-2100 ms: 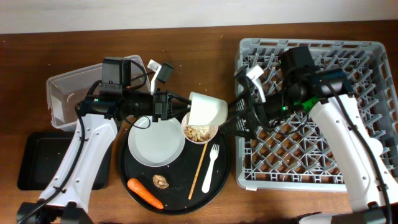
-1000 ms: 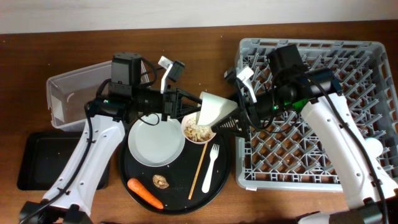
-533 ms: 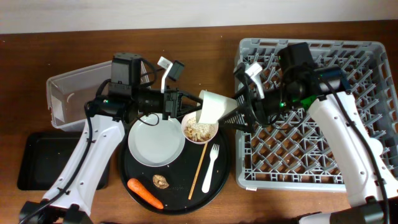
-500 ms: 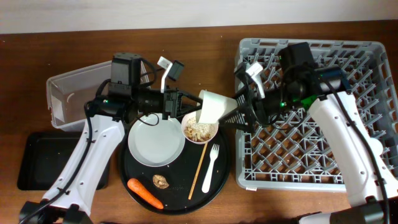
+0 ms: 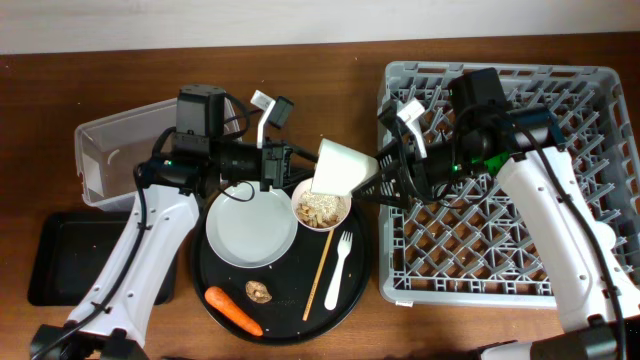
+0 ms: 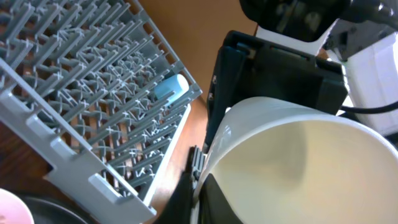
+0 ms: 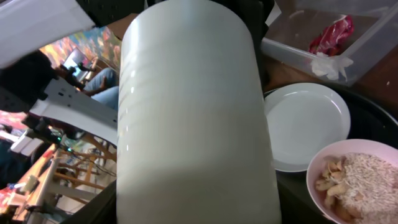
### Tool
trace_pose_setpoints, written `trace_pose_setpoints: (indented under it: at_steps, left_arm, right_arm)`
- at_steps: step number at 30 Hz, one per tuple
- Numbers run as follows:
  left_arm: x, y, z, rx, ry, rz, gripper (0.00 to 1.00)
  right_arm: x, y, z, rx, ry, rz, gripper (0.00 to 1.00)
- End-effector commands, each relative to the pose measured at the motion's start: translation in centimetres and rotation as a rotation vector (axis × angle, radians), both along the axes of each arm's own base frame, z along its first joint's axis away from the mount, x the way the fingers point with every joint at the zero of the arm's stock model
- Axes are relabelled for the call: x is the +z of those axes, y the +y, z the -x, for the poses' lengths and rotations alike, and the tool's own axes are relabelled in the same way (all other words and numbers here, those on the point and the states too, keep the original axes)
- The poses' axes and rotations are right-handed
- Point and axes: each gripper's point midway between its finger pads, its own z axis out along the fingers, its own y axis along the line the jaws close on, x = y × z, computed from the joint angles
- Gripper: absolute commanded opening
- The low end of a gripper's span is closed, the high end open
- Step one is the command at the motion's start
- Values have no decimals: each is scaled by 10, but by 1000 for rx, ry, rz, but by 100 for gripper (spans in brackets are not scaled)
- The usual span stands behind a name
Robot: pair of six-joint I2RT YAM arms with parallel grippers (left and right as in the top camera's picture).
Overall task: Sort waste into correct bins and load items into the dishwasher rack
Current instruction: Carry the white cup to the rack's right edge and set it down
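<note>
1 white cup (image 5: 340, 165) is hanging tilted above 1 pink bowl (image 5: 321, 210) of scraps.
The right gripper (image 5: 372, 182) is pinching it near the base; of the left gripper (image 5: 298, 166) I cannot tell the jaws. 1 plate (image 5: 251, 228), 1 fork (image 5: 338, 268) and 1 carrot (image 5: 233, 310) are lying on the round tray (image 5: 285, 305).

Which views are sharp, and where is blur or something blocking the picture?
Overhead: sharp and evenly lit. Left wrist: the white cup looms near and soft; the rack behind is clearer. Right wrist: the cup blocks the centre, slightly blurred; the plate is crisp.
</note>
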Motion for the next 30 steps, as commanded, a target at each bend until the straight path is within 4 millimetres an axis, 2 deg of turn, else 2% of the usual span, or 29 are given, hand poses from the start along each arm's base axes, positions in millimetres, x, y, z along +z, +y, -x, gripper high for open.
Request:
trace_pose_setpoints:
  at_steps: [1, 3, 5, 10, 12, 16, 19, 23, 28, 30]
  left_arm:
    - [4, 0, -4, 34, -40, -28, 14]
    - [3, 1, -4, 38, -41, -31, 27]
    - [2, 1, -6, 48, -42, -40, 31]
    - [-15, 16, -21, 150, -17, -124, 31]
    - [-24, 26, -26, 188, -15, -166, 31]
    - [-40, 52, -33, 257, 12, -237, 31]
    - [-58, 72, -37, 333, 68, -326, 31]
    - [-83, 90, -30, 364, 103, -469, 31]
    - [-93, 97, -27, 385, 133, -532, 31]
    - [-94, 97, -26, 383, 138, -534, 31]
  right_arm:
    - [8, 2, 0, 6, -2, -33, 51]
    - [8, 2, 0, 6, -2, -32, 50]
    - [8, 1, -1, 4, -2, -32, 50]
    - [0, -12, -10, -56, 18, 23, 49]
    - [-8, -23, -18, -110, 37, 82, 45]
    - [-19, -53, -31, -222, 55, 219, 45]
    - [-26, -95, -45, -391, 105, 386, 46]
    - [-37, -182, -56, -735, 238, 631, 43]
    - [-53, -279, -48, -1094, 392, 820, 43]
    - [-55, -308, -41, -1200, 428, 877, 43]
